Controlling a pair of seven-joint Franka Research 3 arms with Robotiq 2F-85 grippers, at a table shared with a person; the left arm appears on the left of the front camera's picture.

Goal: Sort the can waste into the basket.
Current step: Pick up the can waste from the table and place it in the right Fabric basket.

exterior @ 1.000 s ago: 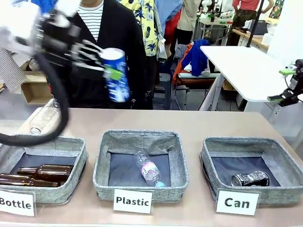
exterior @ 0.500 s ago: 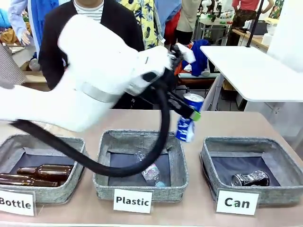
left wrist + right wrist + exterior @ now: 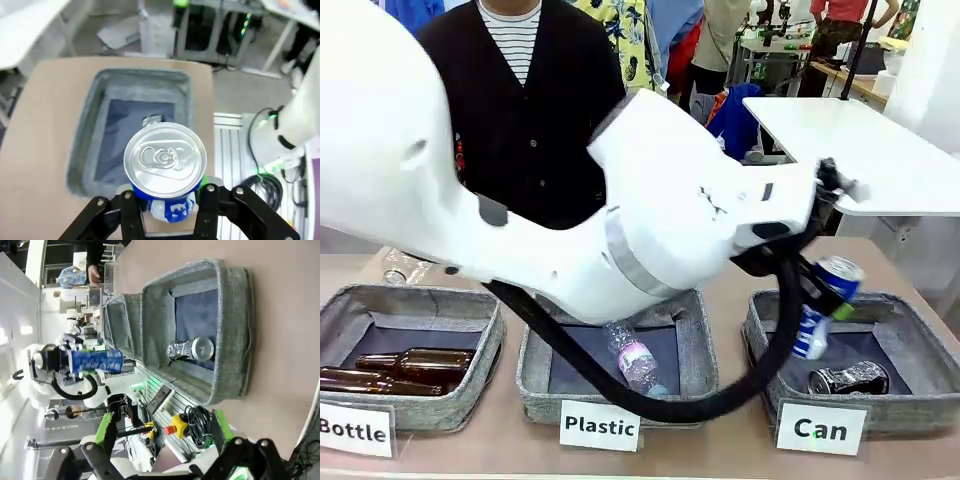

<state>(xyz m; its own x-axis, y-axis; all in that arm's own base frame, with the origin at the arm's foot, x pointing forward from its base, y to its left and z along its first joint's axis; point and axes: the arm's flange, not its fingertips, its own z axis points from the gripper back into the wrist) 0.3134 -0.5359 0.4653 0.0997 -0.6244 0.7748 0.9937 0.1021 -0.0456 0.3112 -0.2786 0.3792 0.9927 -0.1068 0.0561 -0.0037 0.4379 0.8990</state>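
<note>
Counter: a tan counter (image 3: 730,262) carries three grey woven baskets in a row, each with a white card in front of it.
Can basket: the basket (image 3: 905,340) at the robot's right, signed "Can", has a dark lining; the left wrist view looks down into it (image 3: 87,130) at a slant.
Crushed can: a crushed silvery can (image 3: 848,378) lies on its side on that lining, near the front wall; the right wrist view shows it (image 3: 190,349) in the same basket (image 3: 232,330).
Blue-and-white can: the slim can (image 3: 823,303) hangs tilted over the left part of the Can basket, above the lining, clear of the crushed can; from above, its silver top (image 3: 165,158) faces the camera.
Left gripper: the left gripper (image 3: 170,200) is clamped on the blue-and-white can, a green pad at each side of it; its white arm reaches across the whole front view.
Right gripper: the right gripper (image 3: 160,437) has its jaws wide apart and holds nothing.
Other baskets: the middle basket (image 3: 535,355), signed "Plastic", holds a clear plastic bottle (image 3: 633,358); the basket (image 3: 485,330) signed "Bottle" holds brown glass bottles (image 3: 405,368).
Room: a person in a dark cardigan (image 3: 525,100) stands at the far side; a white table (image 3: 855,150) stands behind at the right.
</note>
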